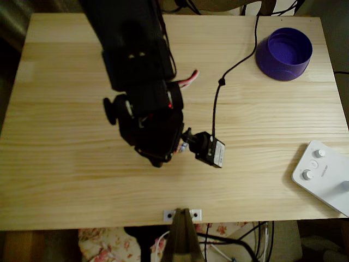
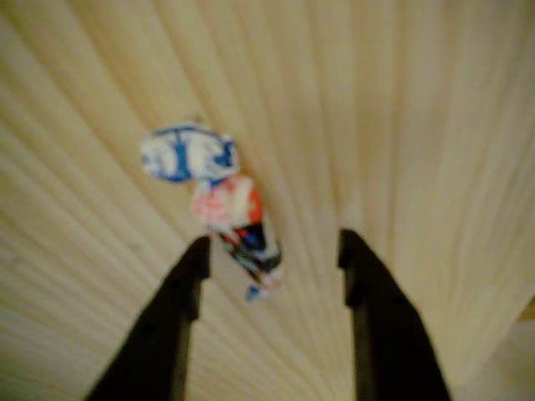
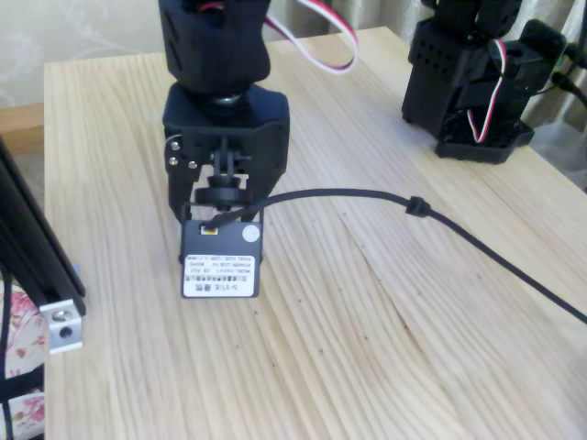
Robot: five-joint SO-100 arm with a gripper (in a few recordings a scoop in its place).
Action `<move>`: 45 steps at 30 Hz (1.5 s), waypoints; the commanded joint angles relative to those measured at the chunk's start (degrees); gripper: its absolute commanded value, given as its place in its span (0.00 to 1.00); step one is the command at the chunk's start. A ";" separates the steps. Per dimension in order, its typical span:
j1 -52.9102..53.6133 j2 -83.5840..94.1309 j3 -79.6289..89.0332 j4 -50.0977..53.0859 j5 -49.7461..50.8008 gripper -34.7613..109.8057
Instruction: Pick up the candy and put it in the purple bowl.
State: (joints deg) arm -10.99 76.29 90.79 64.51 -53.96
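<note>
Purple bowl (image 1: 284, 53) sitting at the far right corner of the wooden table (image 1: 65, 180) in the overhead view, upright, round with thick straight walls and a flat bottom. Nothing visible inside, just bare purple floor.

Candy (image 2: 221, 200) lying flat on the wood, seen up close in the wrist view, a bit blurry. Tiny wrapped thing: blue-and-white twisted end at the top, pinkish-red middle, then a darker black-and-blue stretch tapering to a small twist at the bottom. Slightly slanted, lower end reaching in between the two black fingers (image 2: 180, 334), closer to the left one in that view. Can't tell if touching it.

Gripper (image 2: 272, 251) spread apart, nothing clamped, pointing down over the candy. Well away from the bowl, roughly mid-table in the overhead view.

Small black camera (image 3: 220, 259) on the wrist with a white label, black cable (image 3: 417, 206) trailing off across the table. White device with round knobs (image 1: 322, 174) at the right edge in the overhead view.
</note>
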 commanded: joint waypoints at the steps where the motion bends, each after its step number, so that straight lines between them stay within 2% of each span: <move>1: -0.70 1.76 0.70 -0.88 0.53 0.39; 13: -0.70 0.18 1.76 -2.37 1.85 0.26; 19: 0.44 0.62 0.44 -1.85 2.37 0.25; 36: 1.32 18.72 -7.65 22.15 6.24 0.25; 45: -11.34 38.23 0.70 31.20 17.75 0.25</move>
State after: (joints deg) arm -16.61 102.04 90.35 92.72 -40.25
